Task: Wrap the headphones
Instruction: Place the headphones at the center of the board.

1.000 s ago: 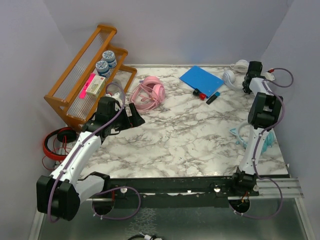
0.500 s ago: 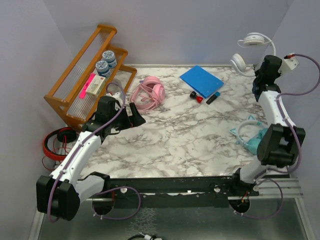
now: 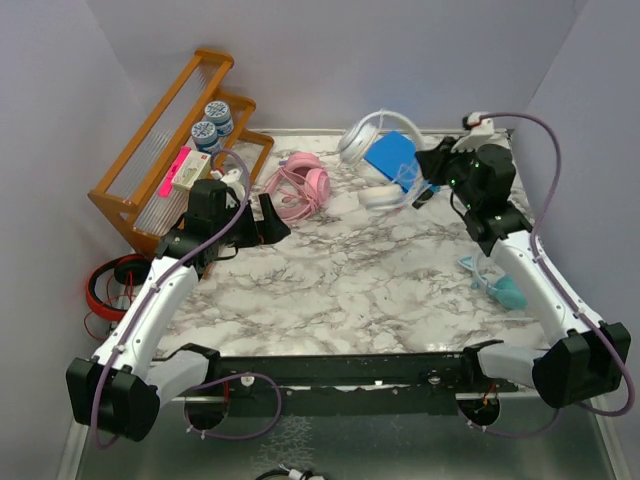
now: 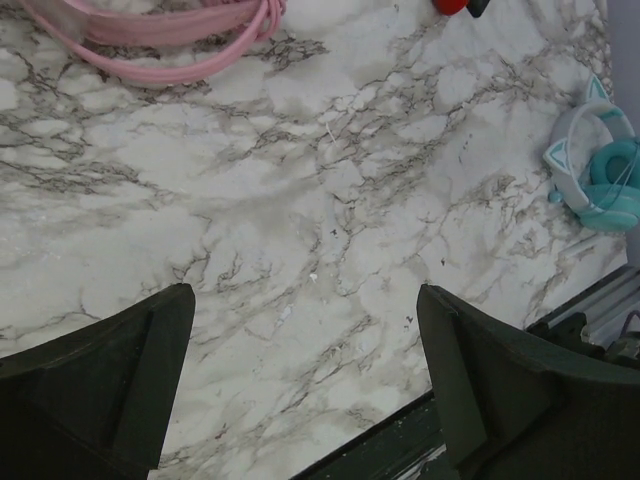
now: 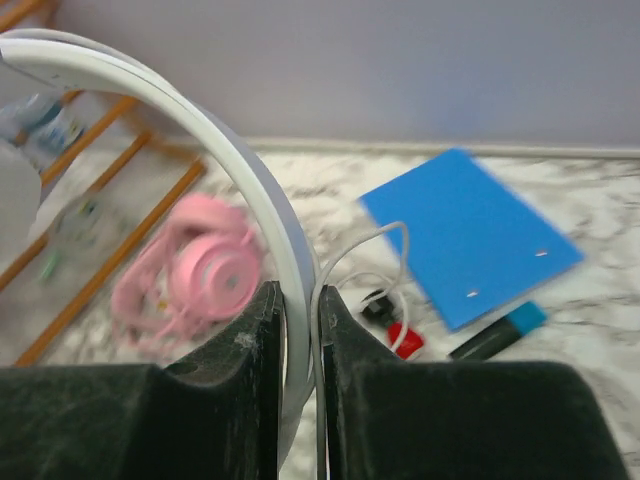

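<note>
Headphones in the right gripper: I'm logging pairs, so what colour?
White: plain white over-ear headphones, clearest in the right wrist view.

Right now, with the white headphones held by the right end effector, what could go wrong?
The right end effector pinches only the thin band of the white headphones, so they could swivel or slip out. Their loose cable dangles over the blue folder and a small red-capped item, so it may snag or drag them if the arm swings.
</note>
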`<move>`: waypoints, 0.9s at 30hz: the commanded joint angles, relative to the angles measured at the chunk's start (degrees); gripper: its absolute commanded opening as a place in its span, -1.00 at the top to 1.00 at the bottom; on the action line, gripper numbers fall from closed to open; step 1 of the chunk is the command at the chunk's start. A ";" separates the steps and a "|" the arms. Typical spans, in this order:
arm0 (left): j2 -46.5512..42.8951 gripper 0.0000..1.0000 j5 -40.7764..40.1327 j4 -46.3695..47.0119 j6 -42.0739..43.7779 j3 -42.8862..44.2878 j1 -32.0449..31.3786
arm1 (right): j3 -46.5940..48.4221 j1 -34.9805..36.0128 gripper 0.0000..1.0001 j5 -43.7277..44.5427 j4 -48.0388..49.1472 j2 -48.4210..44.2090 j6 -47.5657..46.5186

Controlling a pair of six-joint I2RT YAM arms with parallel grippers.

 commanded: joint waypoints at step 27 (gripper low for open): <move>-3.14 -0.98 -4.12 -2.96 8.90 1.71 -0.38 | 1.97 35.43 0.81 -6.28 -21.03 22.70 -30.50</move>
